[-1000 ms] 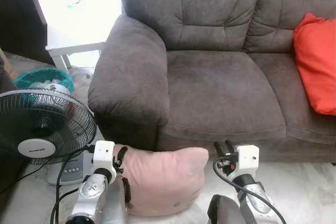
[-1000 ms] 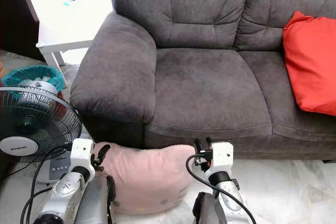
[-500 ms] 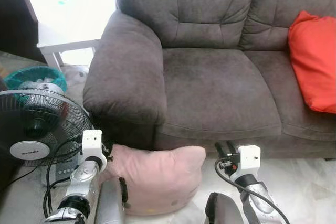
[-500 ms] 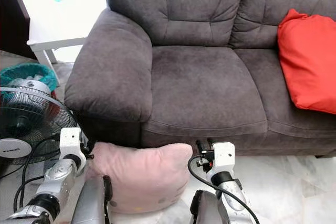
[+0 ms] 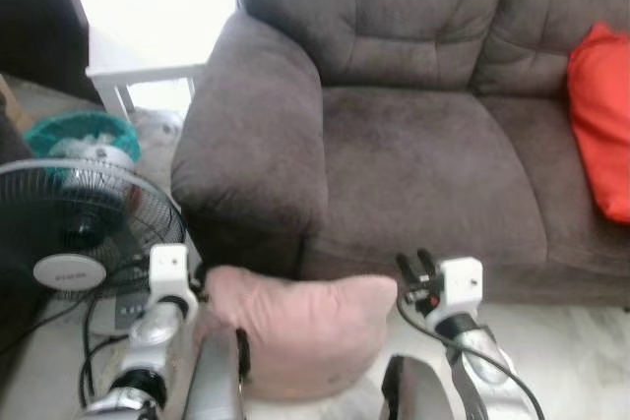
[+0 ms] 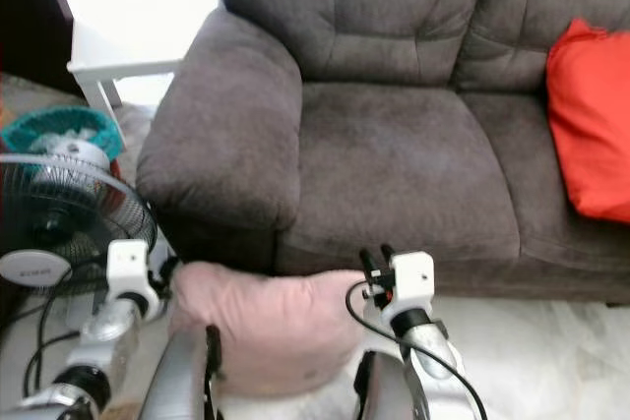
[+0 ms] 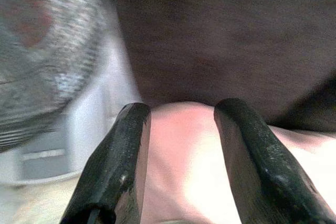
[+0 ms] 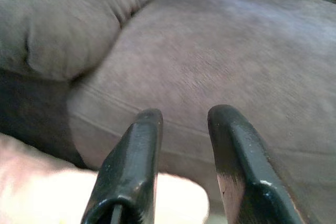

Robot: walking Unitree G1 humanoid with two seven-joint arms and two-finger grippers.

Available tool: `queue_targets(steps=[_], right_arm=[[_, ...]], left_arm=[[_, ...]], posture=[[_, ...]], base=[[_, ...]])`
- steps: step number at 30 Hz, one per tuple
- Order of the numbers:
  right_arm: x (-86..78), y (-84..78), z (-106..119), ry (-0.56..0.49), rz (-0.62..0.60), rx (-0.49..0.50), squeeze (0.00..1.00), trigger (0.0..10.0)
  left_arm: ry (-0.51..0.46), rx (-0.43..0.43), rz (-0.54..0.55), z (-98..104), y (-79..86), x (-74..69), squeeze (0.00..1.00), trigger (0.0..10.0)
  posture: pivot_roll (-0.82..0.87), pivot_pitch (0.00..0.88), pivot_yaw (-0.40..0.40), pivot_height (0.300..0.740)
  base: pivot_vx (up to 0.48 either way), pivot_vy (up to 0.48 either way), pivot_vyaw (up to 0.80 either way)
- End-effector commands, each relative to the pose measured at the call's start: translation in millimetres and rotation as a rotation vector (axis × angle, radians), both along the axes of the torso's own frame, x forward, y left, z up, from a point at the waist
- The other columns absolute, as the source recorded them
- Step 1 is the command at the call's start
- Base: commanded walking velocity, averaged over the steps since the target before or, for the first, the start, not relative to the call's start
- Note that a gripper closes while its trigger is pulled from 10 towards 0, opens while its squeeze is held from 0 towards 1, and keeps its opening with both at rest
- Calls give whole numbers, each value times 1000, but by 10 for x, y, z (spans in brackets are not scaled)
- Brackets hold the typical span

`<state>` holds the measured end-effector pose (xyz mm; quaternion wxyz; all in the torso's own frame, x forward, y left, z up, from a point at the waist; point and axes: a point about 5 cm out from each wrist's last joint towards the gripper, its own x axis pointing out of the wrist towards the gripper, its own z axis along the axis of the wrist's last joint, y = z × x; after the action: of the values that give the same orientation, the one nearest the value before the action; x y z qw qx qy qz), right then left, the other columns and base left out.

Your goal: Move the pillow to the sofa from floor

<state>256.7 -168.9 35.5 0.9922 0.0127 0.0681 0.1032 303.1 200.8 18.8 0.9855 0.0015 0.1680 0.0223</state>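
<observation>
A pink pillow (image 5: pixel 295 330) lies on the floor against the front of the dark grey sofa (image 5: pixel 423 154), below its left armrest. My left gripper (image 5: pixel 200 280) is at the pillow's upper left corner. In the left wrist view it (image 7: pixel 184 109) is open, and the pillow's corner (image 7: pixel 184 150) shows between its two fingers. My right gripper (image 5: pixel 415 263) hovers open just right of the pillow's upper right corner, level with the sofa's front edge. In the right wrist view it (image 8: pixel 186 113) points at the seat cushion, holding nothing.
A red cushion (image 5: pixel 600 125) leans at the sofa's right end. A standing fan (image 5: pixel 79 233) with its cable is close on the left, beside my left arm. Behind it are a teal basket (image 5: pixel 84 130) and a white side table (image 5: pixel 148 66).
My left arm has moved slightly outward at the pillow's left corner. The right gripper has hardly moved. The camera has shifted a little.
</observation>
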Motion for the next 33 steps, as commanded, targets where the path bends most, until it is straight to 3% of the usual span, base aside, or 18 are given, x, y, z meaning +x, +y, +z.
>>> queue_targets(steps=[1, 23, 27, 30, 33], right_arm=[[-17, -35, -13, 10, -16, -2, 0, 10000], [-23, 9, -15, 15, 2, -7, 0, 10000], [-25, 12, -14, 16, 5, -9, 0, 10000], [-28, 6, -13, 18, 9, -12, 0, 10000], [-35, -3, -12, 17, 9, -14, 0, 10000]], left_arm=[[14, 11, -8, -21, 1, -13, 0, 10000], [52, 21, -38, -89, -34, -58, 0, 10000], [91, -6, -89, -146, -87, -92, 0, 10000], [172, 14, -126, -239, -107, -152, 0, 10000], [193, 20, -117, -269, -99, -178, 0, 10000]], posture=[[58, 108, -131, 522], [62, 111, -133, 522], [58, 110, -134, 522], [58, 111, -134, 522], [53, 114, -136, 522]], base=[[240, 0, 0], [205, 0, 155], [0, 0, 0], [0, 0, 0], [0, 0, 0]])
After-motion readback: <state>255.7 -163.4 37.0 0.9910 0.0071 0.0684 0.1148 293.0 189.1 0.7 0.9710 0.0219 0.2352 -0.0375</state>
